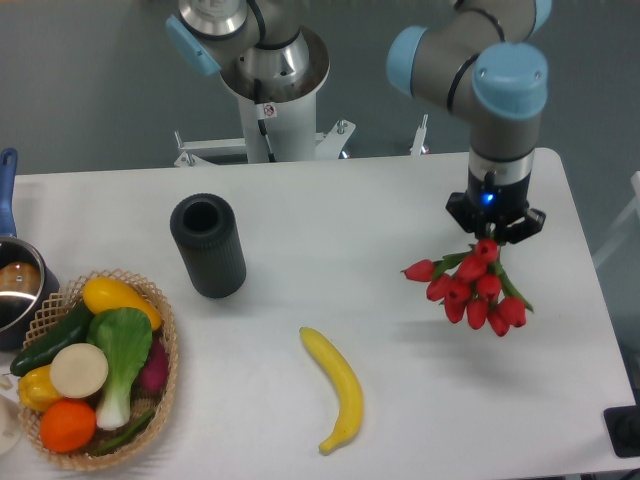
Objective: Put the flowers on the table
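Note:
A bunch of red flowers (472,290) with green stems hangs from my gripper (494,236) at the right side of the white table (380,200). The blooms spread down and to the left below the fingers. A shadow lies on the table under them, so the bunch seems held a little above the surface. The gripper is shut on the stems; its fingertips are mostly hidden by the gripper body and the flowers.
A black cylindrical vase (207,246) stands left of centre. A yellow banana (336,386) lies near the front. A wicker basket (160,310) of vegetables sits at the front left, with a pot (14,285) behind it at the left edge.

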`<state>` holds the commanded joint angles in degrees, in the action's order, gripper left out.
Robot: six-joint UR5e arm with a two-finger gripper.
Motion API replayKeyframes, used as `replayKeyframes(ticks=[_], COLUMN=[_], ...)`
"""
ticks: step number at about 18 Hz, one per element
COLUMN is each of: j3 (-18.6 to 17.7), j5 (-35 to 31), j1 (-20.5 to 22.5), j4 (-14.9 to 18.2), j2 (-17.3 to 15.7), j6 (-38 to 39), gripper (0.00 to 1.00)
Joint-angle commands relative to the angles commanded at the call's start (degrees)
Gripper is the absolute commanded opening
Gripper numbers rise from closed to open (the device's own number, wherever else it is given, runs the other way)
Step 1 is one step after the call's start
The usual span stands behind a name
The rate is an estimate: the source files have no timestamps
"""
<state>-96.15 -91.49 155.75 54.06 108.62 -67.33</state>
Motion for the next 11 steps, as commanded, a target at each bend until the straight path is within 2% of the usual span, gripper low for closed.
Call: replayKeyframes(ticks=[3,7,8,9,11], j3=[0.09,-0.09,0.09,0.09,-0.17], j5=[-0.18,-0.09,0.0,0.09,0.18], j1=[-0.71,-1.06,-1.15,-1.06,-1.06], j4=[-2.55,-2.64,-2.55,-2.38,-2.29], j2=[1.67,2.2,2.38,2.47,2.56], j6=[1.41,1.15,0.97,0.8,0.79], gripper=[0.03,0.08,0.13,0.23,0.52])
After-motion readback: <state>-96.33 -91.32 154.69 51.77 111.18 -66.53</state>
